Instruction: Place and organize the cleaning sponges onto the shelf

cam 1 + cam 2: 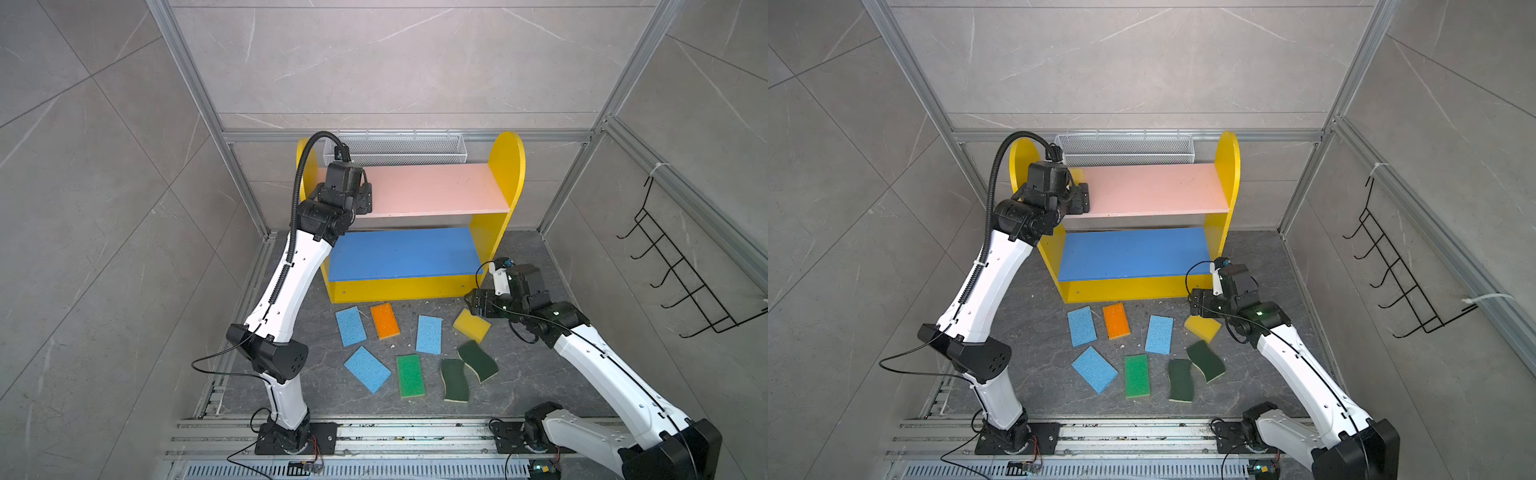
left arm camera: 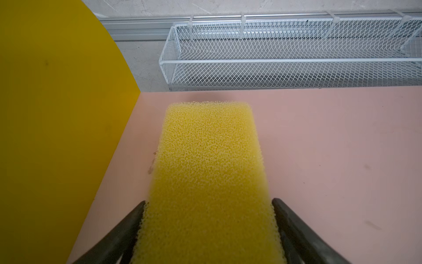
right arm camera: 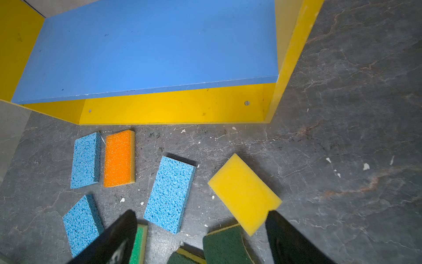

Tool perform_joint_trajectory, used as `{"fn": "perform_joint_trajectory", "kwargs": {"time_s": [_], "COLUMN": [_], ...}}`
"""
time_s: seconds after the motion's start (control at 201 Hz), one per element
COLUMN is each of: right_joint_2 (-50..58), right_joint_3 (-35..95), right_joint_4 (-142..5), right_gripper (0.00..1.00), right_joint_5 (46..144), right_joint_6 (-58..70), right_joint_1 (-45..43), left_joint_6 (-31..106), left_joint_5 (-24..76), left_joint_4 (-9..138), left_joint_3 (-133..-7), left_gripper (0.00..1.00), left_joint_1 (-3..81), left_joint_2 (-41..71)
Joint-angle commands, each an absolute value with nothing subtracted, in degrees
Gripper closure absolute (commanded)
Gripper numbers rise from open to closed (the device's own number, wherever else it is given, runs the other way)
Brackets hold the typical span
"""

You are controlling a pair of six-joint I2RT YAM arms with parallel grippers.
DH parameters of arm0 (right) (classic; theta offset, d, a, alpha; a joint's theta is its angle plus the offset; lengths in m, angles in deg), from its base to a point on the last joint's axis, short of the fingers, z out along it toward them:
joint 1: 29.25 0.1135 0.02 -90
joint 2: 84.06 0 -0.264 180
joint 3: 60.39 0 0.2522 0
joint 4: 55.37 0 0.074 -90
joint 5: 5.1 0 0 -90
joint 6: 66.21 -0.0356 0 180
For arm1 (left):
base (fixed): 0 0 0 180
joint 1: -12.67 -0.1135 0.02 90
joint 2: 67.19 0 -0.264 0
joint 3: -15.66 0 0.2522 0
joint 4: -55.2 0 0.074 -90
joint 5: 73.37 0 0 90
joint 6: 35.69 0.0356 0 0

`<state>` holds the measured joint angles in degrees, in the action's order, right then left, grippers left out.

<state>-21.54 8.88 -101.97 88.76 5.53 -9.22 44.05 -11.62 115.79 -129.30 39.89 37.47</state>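
my left end effector (image 2: 209,201) flanks coarse yellow sponge (image 2: 207,160) far-left on pink top board (image 2: 331,148), likely leaving room; grip unclear | my right end effector (image 3: 202,211) open, poised by smooth yellow sponge (image 3: 242,192)

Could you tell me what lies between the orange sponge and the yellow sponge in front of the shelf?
A light blue sponge lies between the orange sponge and the yellow sponge, touching neither; both top views show it.

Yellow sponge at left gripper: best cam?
Left wrist view: the yellow sponge fills it, over the pink board between the left gripper's fingers. In the top left view the gripper hides it, in the top right all but a bit; right wrist view misses it.
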Motion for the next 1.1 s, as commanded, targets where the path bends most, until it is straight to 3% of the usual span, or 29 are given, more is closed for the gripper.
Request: {"fn": "perform_joint_trajectory", "kwargs": {"time_s": [0.0, 0.304, 1.09], "right_joint_2": [-22.19, -22.14, -22.67], "right_joint_3": [10.50, 10.69, 11.03], "right_joint_4": [-103.23, -103.23, -104.46], "right_gripper": [0.10, 0.10, 0.09], "right_joint_5": [87.89, 87.97, 87.36], "right_joint_6": [5.25, 5.16, 6.13], "right_joint_1": [-8.89, -8.89, -8.94], "left_joint_6": [43.99, 46.79, 43.73], "left_joint_5": [-10.86, -10.70, -7.19], "left_joint_4": [116.59, 116.64, 118.39], "left_joint_3": [-129.50, -129.49, -129.00], "left_gripper": [0.16, 0.22, 0.11], "left_joint_1": [39.56, 39.48, 39.39], "left_joint_2": [37.49, 38.58, 36.27]}}
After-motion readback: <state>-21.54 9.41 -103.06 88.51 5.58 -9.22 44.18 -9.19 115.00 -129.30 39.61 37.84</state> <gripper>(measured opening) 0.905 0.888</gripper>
